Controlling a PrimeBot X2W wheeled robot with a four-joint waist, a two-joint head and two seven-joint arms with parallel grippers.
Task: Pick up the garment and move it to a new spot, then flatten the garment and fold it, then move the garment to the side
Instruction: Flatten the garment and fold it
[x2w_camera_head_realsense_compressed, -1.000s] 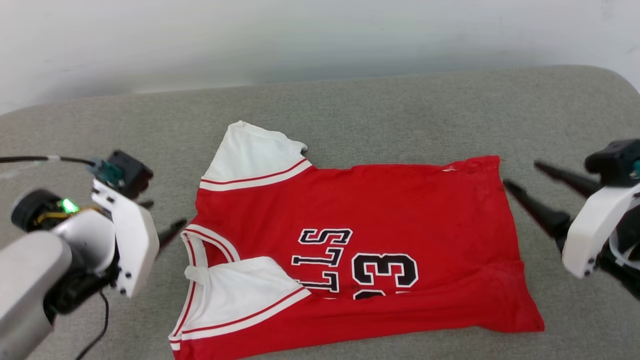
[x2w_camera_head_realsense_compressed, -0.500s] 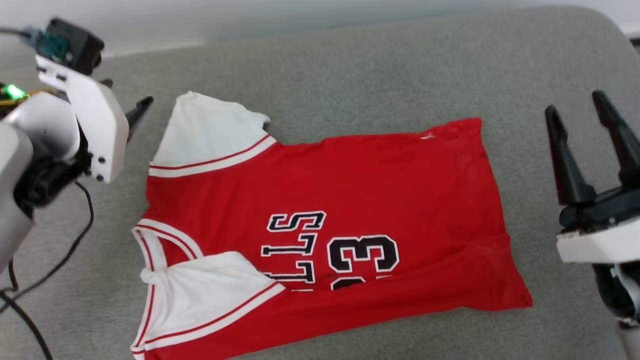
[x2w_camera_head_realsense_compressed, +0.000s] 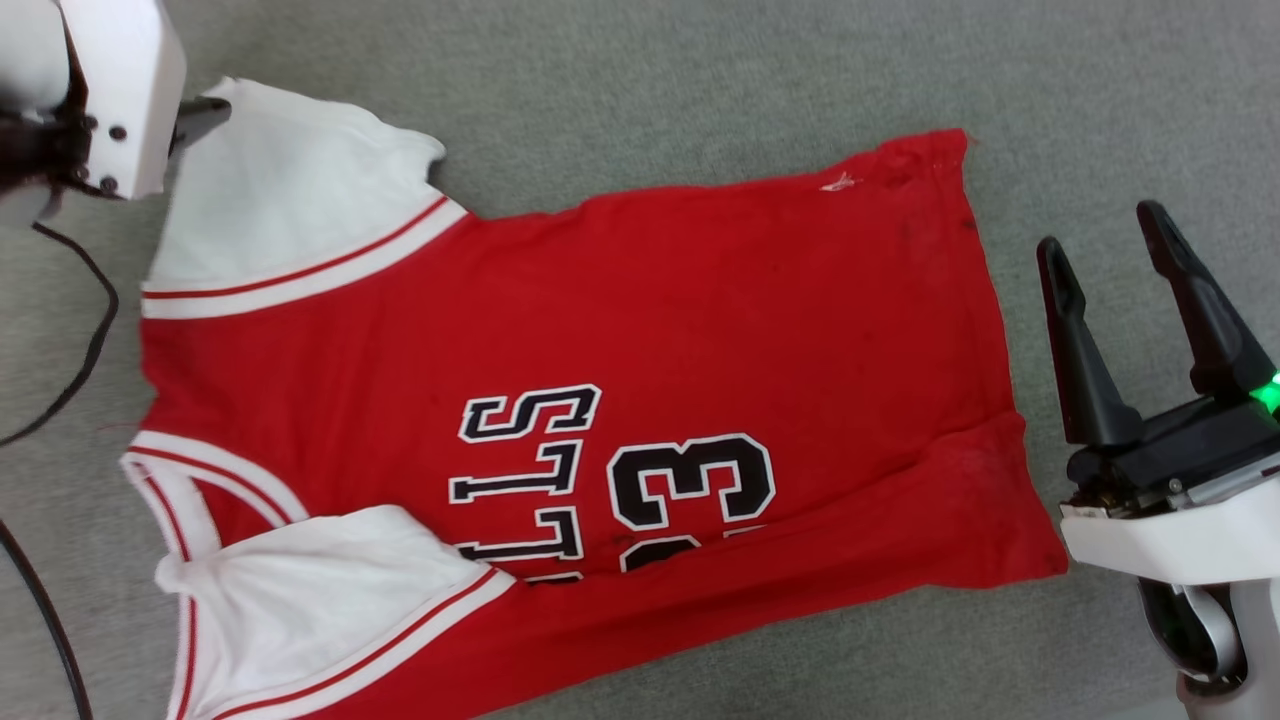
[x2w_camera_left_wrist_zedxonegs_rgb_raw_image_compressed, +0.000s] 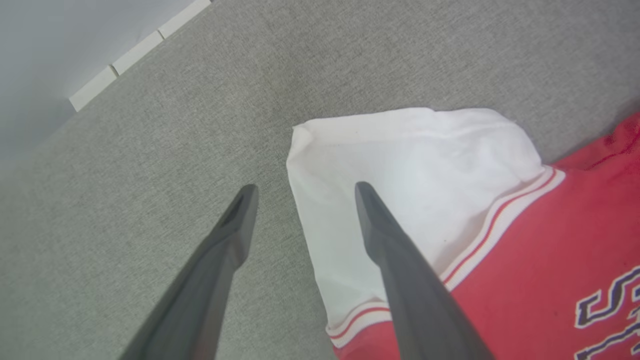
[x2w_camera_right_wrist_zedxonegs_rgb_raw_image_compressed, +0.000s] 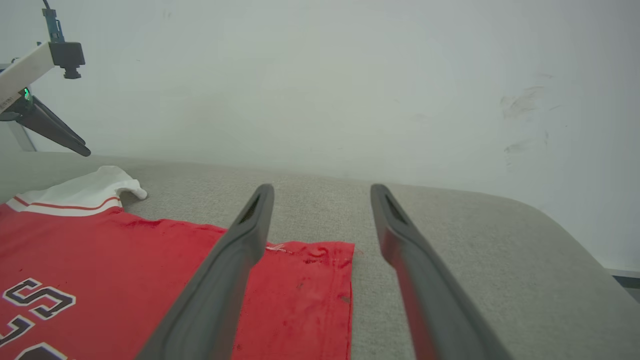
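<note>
- The garment (x2w_camera_head_realsense_compressed: 640, 330), a red jersey with white sleeves, lies flat on the grey cloth-covered surface (x2w_camera_head_realsense_compressed: 700, 60), at about the middle between the two arms.
- Its long axis runs across the surface from left to right: the collar points to the left side, the hem to the right side.
- The far sleeve (x2w_camera_left_wrist_zedxonegs_rgb_raw_image_compressed: 400, 165) is spread open toward the far left. The near sleeve (x2w_camera_head_realsense_compressed: 320, 570) is folded in over the chest, and the near side of the body is turned up in a long flap.
- Left pincer (x2w_camera_left_wrist_zedxonegs_rgb_raw_image_compressed: 305, 190): spread and empty. It straddles the outer edge of the far sleeve, one finger above the white cloth and the other above bare surface. Contact cannot be told.
- Right pincer (x2w_camera_head_realsense_compressed: 1100, 228): spread and empty, just beside the hem and apart from the cloth.
- Judgement: the left arm is the nearer one, and the sleeve edge lies straight between its fingers. The hem lies to the left of the right pincer.
- Writing: black letters outlined in white, lying sideways, read "LLS"; the remainder is covered by the flap. Of the number, "3" is whole and its neighbour is cut off.
- No brand label is readable.
</note>
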